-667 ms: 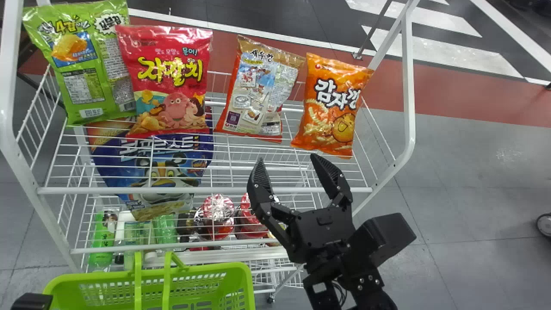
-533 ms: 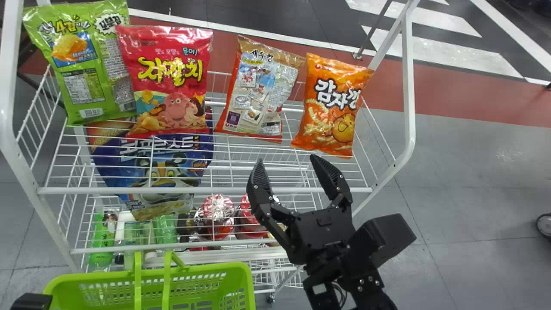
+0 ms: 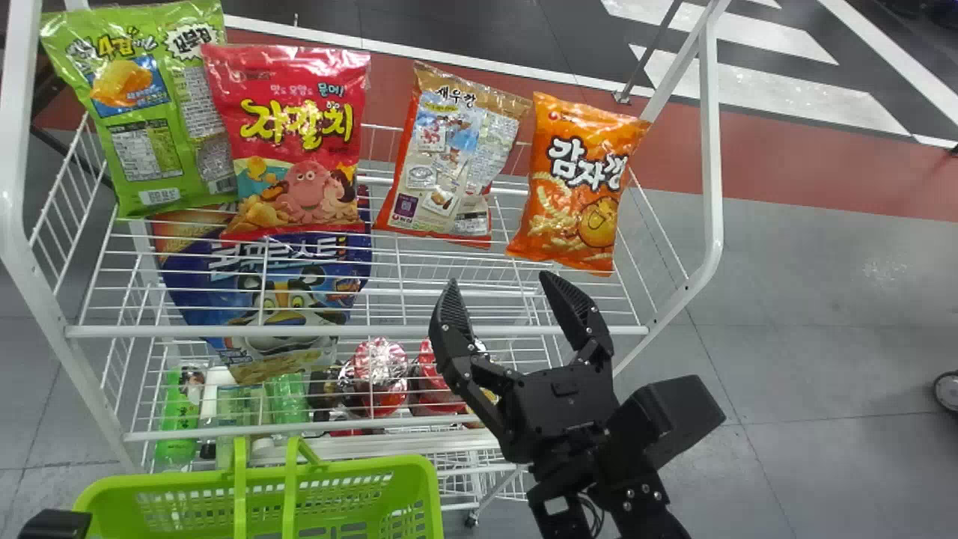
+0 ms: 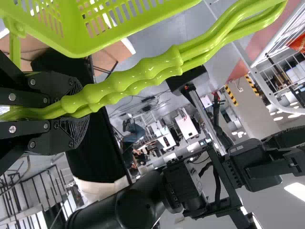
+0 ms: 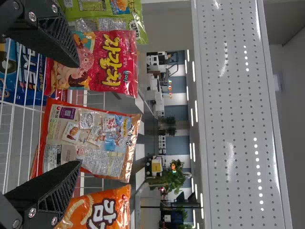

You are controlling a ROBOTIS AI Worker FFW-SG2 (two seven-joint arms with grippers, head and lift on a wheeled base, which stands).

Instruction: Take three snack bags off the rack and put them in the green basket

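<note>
Right gripper (image 3: 498,277) gapes wide and empty by the rack (image 3: 187,330). From it, the orange bag (image 3: 580,183) sits at one o'clock, the brown-and-silver bag (image 3: 449,161) at eleven, the red bag (image 3: 296,142) and green bag (image 3: 142,112) toward ten. Left gripper (image 3: 56,524), at eight, clasps the handles (image 4: 162,67) of the green basket (image 3: 367,466).

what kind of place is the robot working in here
Probably a mock-up shop or a store-like test space: a white wire rack displays snack bags, a green shopping basket waits below it, and desks with equipment appear behind.
</note>
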